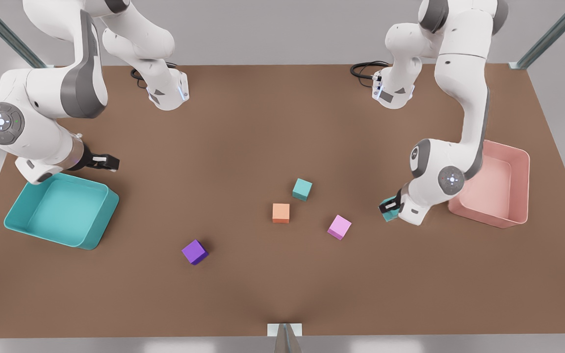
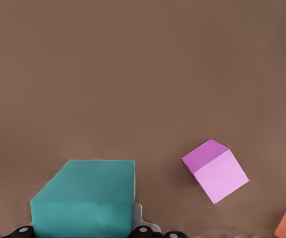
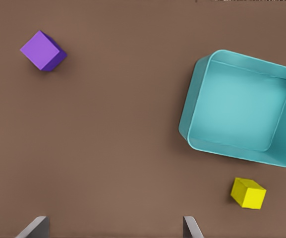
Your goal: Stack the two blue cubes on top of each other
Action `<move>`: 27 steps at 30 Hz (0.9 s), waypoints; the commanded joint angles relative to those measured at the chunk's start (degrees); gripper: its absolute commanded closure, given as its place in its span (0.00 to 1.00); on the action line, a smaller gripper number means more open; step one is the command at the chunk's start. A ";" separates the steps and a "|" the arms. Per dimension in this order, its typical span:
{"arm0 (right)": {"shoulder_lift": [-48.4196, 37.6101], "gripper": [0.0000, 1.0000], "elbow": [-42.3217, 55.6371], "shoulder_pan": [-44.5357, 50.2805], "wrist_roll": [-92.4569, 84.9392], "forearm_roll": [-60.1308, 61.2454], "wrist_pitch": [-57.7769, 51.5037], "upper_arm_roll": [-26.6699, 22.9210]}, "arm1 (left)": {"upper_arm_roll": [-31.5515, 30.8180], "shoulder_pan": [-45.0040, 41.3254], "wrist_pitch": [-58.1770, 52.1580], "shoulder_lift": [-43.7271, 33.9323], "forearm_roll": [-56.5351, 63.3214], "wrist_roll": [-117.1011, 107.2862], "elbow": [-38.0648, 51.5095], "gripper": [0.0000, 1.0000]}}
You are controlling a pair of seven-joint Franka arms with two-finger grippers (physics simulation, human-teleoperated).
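One blue cube (image 1: 302,189) rests on the brown table near the middle. The second blue cube (image 1: 388,209) (image 2: 88,198) sits between the fingers of my left gripper (image 1: 391,208) (image 2: 83,231), which is shut on it at the front view's right, low over the table beside the pink tray. Whether that cube touches the table I cannot tell. My right gripper (image 1: 108,162) (image 3: 113,230) waits open with nothing in it at the front view's left, above the teal tray's far edge.
An orange cube (image 1: 281,213), a pink cube (image 1: 339,227) (image 2: 215,170) and a dark purple cube (image 1: 194,252) (image 3: 43,50) lie around the middle. A teal tray (image 1: 93,230) (image 3: 192,106) stands at left and a pink tray (image 1: 518,189) at right. A yellow cube (image 3: 248,193) lies beside the teal tray.
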 commanded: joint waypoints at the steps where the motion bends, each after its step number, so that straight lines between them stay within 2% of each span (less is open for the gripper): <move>1: -0.05 0.00 0.04 0.00 -10.53 -0.01 0.07 0.02 | -1.16 -7.51 -6.32 0.19 1.43 -8.31 2.42 0.32; 3: -0.05 0.00 0.04 0.00 -10.53 -0.01 0.07 0.02 | -1.08 -17.28 -6.24 7.21 1.69 -17.01 11.38 0.32; 4: -0.05 0.00 0.04 0.00 -10.53 -0.01 0.07 0.02 | -0.99 -18.95 -6.24 10.38 1.78 -18.69 14.46 0.32; 11: 0.04 0.00 0.04 0.00 -10.45 -0.01 0.07 0.02 | -1.25 -20.44 -6.15 13.37 4.33 -18.78 13.76 0.32; 15: 0.12 0.00 0.04 0.00 -10.45 -0.19 0.07 0.02 | -3.27 -21.59 -5.97 13.29 4.33 -18.87 11.38 0.32; 25: 0.12 0.00 0.04 0.09 -10.18 -0.01 0.07 0.11 | -3.54 -23.17 -1.31 13.99 4.41 -18.95 10.68 0.29; 27: 3.46 0.00 3.46 -0.08 -9.84 0.87 -1.51 0.02 | -3.71 -23.70 0.00 13.99 4.41 -19.30 10.24 0.29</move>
